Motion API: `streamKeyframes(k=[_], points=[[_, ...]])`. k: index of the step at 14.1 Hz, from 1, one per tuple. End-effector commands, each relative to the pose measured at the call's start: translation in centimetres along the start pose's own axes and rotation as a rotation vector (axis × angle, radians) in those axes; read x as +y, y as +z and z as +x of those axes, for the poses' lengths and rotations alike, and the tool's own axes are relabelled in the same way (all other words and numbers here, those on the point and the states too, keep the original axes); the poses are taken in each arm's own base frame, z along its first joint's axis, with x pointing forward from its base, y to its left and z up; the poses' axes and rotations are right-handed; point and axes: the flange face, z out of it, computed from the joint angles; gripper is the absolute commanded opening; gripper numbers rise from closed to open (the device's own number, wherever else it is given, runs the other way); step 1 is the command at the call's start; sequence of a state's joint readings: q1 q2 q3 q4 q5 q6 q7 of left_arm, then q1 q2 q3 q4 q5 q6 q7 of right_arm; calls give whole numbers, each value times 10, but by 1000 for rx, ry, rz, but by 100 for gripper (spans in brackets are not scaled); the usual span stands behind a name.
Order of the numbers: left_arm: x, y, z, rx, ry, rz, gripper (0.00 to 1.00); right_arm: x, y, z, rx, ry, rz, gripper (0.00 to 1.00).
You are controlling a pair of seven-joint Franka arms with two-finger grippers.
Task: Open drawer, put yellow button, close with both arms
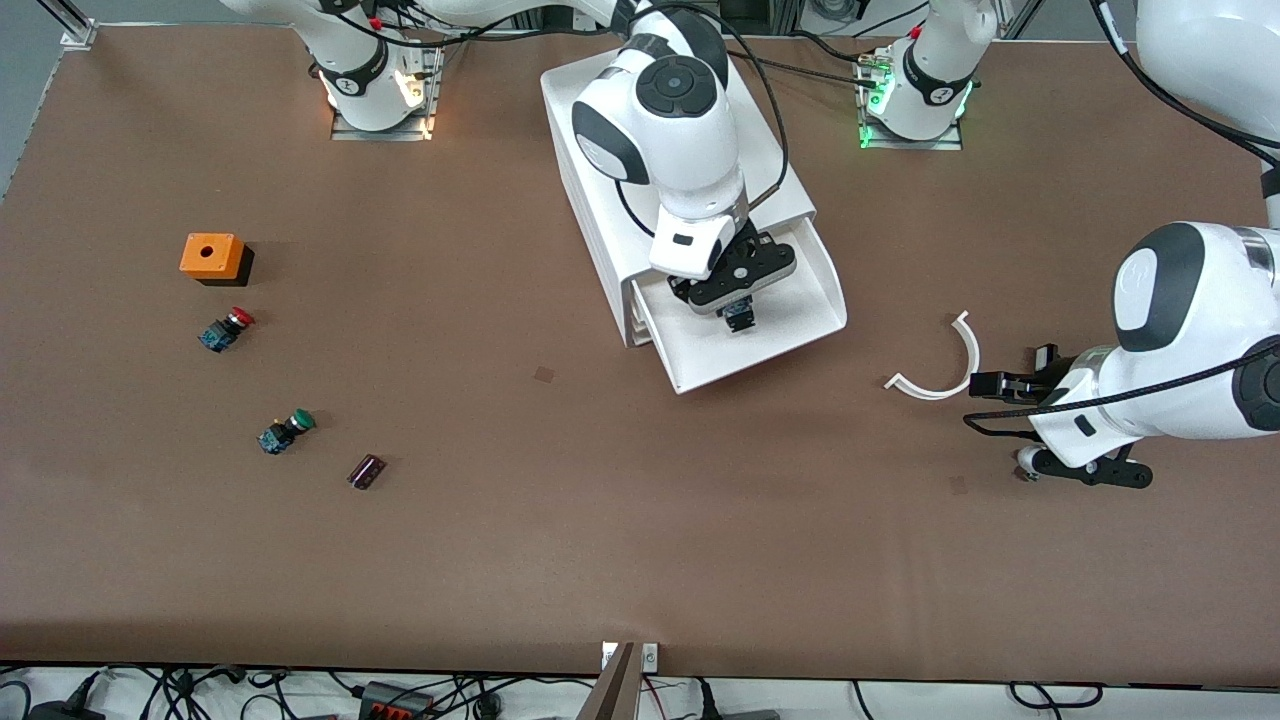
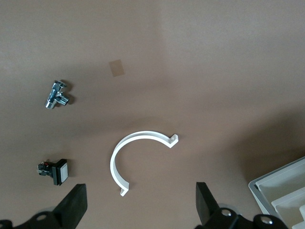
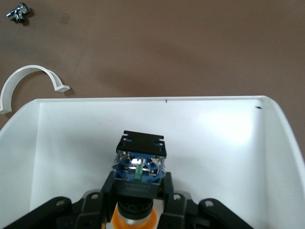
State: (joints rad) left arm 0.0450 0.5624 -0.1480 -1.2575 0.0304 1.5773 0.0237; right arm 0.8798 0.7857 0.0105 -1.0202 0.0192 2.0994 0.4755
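White drawer (image 1: 790, 335), yellow-orange capped blue button (image 3: 138, 177) in black gripper (image 3: 138, 191); red button (image 1: 226, 329), green button (image 1: 285, 431), orange box (image 1: 211, 256), brown table (image 1: 500, 500).

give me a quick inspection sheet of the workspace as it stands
Surface: brown table, two small tape patches on it.
Job's things: top drawer of the white cabinet pulled open; yellow button held over it.
Clutter: orange box, red-capped button, green-capped button and a small dark part toward the right arm's end; white curved clip, metal fitting and small black switch toward the left arm's end.
Grippers: right gripper shut on the button over the drawer; left gripper open over the table by the clip, waiting.
Cables: black cables on both arms.
Surroundings: cables and power strips along the table's near edge.
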Motion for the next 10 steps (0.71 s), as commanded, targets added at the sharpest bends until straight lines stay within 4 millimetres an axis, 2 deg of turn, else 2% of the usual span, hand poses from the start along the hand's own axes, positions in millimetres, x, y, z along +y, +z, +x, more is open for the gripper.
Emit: streamKeyframes(k=[1,4,5,6,7,10], points=[[3,-4,3,6,-7,-19,100,-5,-2,3,17,15,-5,0],[2,-4,3,7,-8,-21,100,-8,5,-1,0,8,-14,0],[2,-4,3,7,-8,-21,100,-8,7,-2,-4,8,-14,14],[2,-4,3,7,-8,-21,100,-7,7,-2,-4,10,-16,41],[3,-5,3,9,-7,-20,100,-7,7,-2,-3,10,-18,99],[4,-5,3,7,-5,-18,100,-6,2,-1,-4,11,-20,100]])
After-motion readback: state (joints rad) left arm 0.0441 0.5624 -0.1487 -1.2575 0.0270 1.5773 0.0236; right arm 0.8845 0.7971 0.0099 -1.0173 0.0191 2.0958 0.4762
